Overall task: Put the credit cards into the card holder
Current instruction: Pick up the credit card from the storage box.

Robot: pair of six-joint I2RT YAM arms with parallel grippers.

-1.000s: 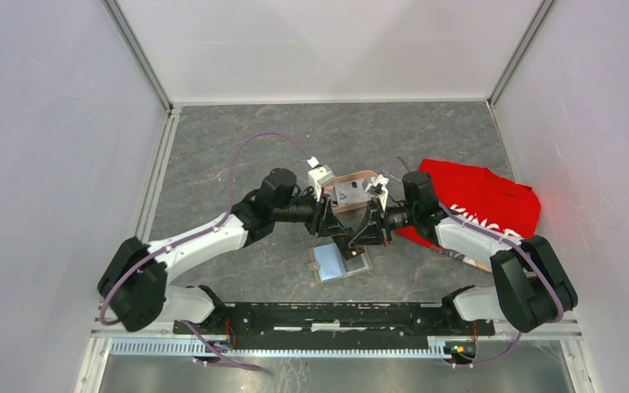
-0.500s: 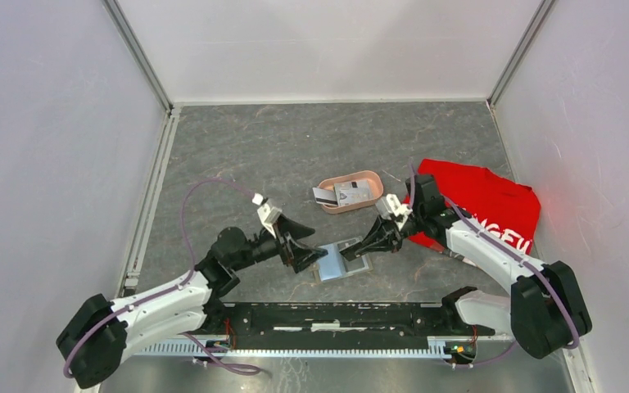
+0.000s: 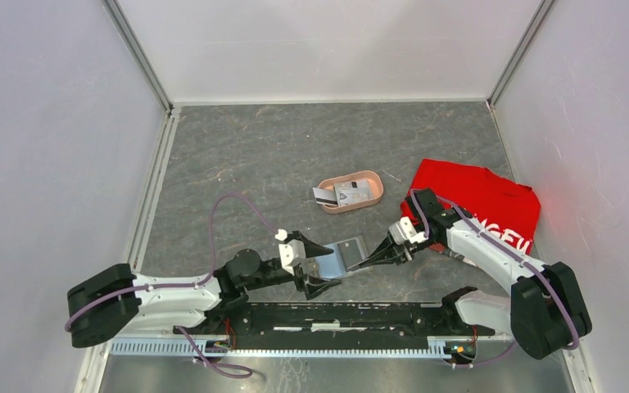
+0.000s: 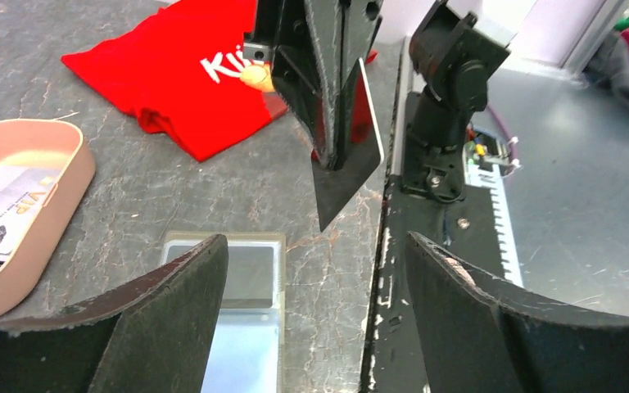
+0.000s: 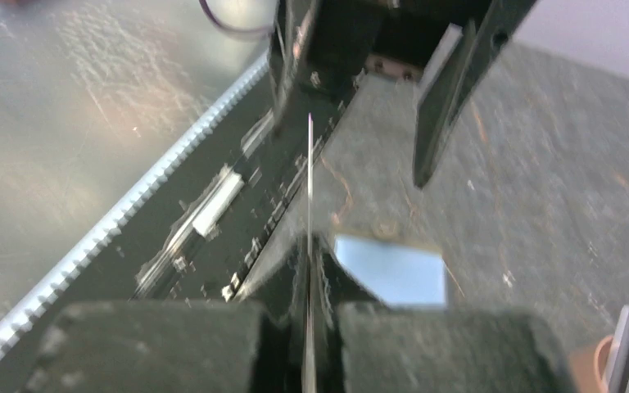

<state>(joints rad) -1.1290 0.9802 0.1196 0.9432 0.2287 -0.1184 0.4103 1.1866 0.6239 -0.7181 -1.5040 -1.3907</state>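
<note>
Step in hand, judged: passing one card from right tool to left

Right tool [image 3: 373, 259] pressed together, pinching credit card [image 4: 349, 172] by one edge; card tilted in air, corner aimed out past tool tip at left tool

Holder open flat on desk [image 3: 295, 155], just below left tool [image 3: 326, 264], whose fingers are spread and empty

Card thin, dark-faced, pale rim; holder panels dark and glossy bluish

Next move likely needs left tool closed on card, then right tool opened

More cards [image 3: 344, 194] in pink tray [image 3: 374, 187], well beyond both tools
</note>
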